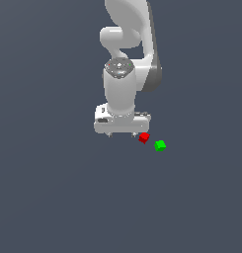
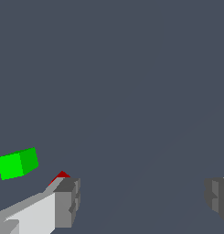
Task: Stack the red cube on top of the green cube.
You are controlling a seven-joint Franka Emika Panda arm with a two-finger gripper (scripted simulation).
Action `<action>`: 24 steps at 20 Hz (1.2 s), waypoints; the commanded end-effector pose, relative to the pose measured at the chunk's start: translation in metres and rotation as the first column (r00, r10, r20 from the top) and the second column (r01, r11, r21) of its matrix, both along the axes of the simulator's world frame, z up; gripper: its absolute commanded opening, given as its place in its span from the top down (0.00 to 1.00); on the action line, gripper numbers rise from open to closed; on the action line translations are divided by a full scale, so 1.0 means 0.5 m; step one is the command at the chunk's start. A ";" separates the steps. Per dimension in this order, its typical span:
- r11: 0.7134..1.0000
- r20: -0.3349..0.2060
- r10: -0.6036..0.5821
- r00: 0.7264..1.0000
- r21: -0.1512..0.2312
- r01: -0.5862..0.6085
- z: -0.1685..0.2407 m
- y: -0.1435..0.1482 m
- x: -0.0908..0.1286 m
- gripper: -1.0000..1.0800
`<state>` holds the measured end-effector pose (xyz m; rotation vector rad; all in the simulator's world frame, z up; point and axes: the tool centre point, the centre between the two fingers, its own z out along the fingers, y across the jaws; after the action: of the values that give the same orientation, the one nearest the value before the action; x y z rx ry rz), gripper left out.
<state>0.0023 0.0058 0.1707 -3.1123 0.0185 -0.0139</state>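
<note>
The tiny red cube (image 1: 144,138) lies on the dark floor just off the gripper's end on the exterior view's right. The green cube (image 1: 160,146) lies a little beyond it, further to the exterior view's right, apart from it. My white gripper (image 1: 121,134) hangs low over the floor, open and empty, with the red cube outside its fingers. In the wrist view the gripper (image 2: 143,199) shows its fingers (image 2: 65,203) spread wide. Only a red corner of the red cube (image 2: 61,175) shows behind one finger. The green cube (image 2: 17,163) is in full view beside it.
The plain dark grey floor (image 1: 53,197) spreads all around with no other objects. The white arm (image 1: 125,59) rises behind the gripper.
</note>
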 end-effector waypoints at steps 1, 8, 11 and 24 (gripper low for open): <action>1.000 0.000 0.000 1.000 0.000 0.000 0.000 0.000 0.000 0.04; 1.000 -0.001 -0.026 1.000 -0.001 0.026 -0.008 0.007 -0.011 0.04; 0.999 -0.001 -0.053 0.999 -0.002 0.053 -0.016 0.015 -0.021 0.04; 0.966 -0.005 -0.258 0.966 -0.011 0.258 -0.081 0.084 -0.096 0.04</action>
<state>-0.0406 0.0426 0.1345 -3.0997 0.3797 -0.0095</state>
